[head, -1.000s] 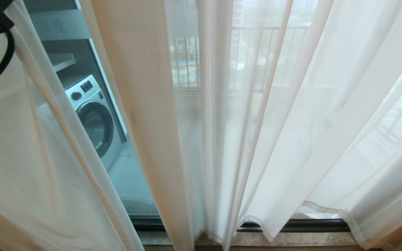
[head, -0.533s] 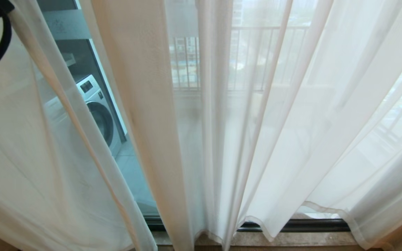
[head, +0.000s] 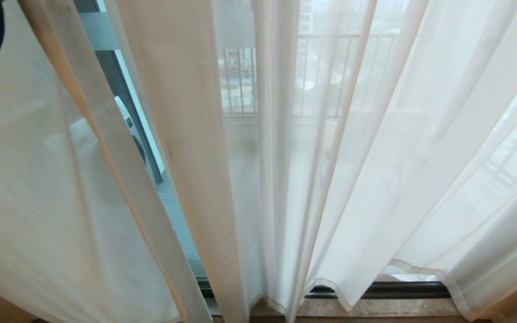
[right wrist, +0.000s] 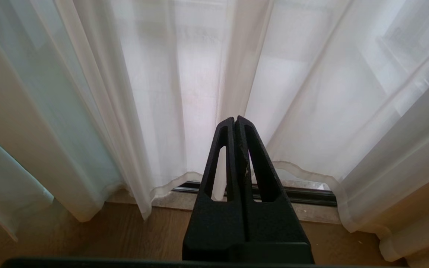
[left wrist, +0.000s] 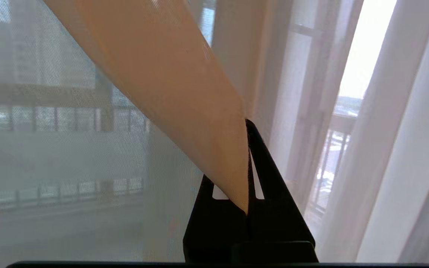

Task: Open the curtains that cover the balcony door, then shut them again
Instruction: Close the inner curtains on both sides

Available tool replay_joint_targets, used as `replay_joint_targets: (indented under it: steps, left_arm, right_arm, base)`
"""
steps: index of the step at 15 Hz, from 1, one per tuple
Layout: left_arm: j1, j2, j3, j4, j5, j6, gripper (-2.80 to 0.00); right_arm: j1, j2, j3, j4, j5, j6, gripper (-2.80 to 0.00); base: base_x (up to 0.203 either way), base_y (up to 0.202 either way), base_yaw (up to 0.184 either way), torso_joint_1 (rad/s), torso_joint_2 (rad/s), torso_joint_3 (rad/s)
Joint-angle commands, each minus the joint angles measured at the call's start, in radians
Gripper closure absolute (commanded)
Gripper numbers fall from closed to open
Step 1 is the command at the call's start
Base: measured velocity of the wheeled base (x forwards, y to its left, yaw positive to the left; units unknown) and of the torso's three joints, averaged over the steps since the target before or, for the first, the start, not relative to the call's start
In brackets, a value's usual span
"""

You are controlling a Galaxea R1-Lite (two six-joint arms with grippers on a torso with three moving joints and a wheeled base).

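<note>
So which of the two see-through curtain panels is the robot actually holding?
The left panel: its edge is pinched in the shut left end effector. The right panel hangs free, with the right end effector shut on nothing.

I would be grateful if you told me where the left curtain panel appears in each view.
Head view: left curtain panel, filling the left side.
Left wrist view: its edge pinched in the shut left gripper.
Right wrist view: only its low corner.
Shared landmark: the balcony railing behind the fabric.
</note>
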Motion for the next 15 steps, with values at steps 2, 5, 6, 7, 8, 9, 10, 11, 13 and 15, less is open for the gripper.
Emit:
replay_joint_targets:
  steps: [2,5,6,7,8,9,10,11,13,15]
  left_arm:
    - [-0.077,-0.005,-0.015,-0.002,-0.004,-0.001,0.00]
    - [-0.156,0.000,-0.030,-0.001,-0.009,-0.001,0.00]
    - [-0.185,0.002,-0.031,-0.001,-0.010,-0.001,0.00]
    - [-0.223,0.002,-0.032,-0.001,-0.010,-0.001,0.00]
    - [-0.259,0.005,-0.031,0.000,-0.009,-0.001,0.00]
    - [-0.294,0.011,-0.032,0.008,-0.004,-0.001,0.00]
    - [-0.329,0.015,-0.037,0.035,-0.001,0.000,0.00]
    - [-0.359,0.016,-0.047,0.085,0.002,0.001,0.00]
    - [-0.383,0.012,-0.065,0.168,0.001,0.003,0.00]
    - [-0.391,0.015,-0.069,0.200,-0.001,0.007,0.00]
  right_arm:
    - [0.000,0.001,-0.001,0.001,0.001,-0.001,0.00]
    - [0.000,0.001,-0.001,-0.001,0.001,-0.001,0.00]
    - [0.000,0.001,0.001,0.001,0.001,-0.001,0.00]
    - [0.000,0.001,0.000,0.001,0.001,-0.001,0.00]
    - [0.000,0.001,0.001,0.001,0.001,-0.001,0.00]
    - [0.000,0.001,0.001,0.001,0.001,-0.001,0.00]
    - [0.000,0.001,0.000,0.001,0.001,-0.001,0.00]
    - [0.000,0.001,0.001,0.001,0.001,-0.001,0.00]
    - [0.000,0.001,0.001,0.001,0.001,-0.001,0.00]
    - [0.000,0.001,-0.001,0.000,0.001,-0.001,0.00]
  base:
    - [0.000,0.000,0.000,0.000,0.00,0.000]
    - [0.000,0.000,0.000,0.000,0.00,0.000]
    - [0.000,0.000,0.000,0.000,0.00,0.000]
    - [0.000,0.000,0.000,0.000,0.00,0.000]
    - [0.000,0.000,0.000,0.000,0.00,0.000]
    - [0.000,0.000,0.000,0.000,0.00,0.000]
    - [0.000,0.000,0.000,0.000,0.00,0.000]
    - [0.000,0.000,0.000,0.000,0.00,0.000]
    - [0.000,0.000,0.000,0.000,0.00,0.000]
    - [0.000,0.000,0.000,0.000,0.00,0.000]
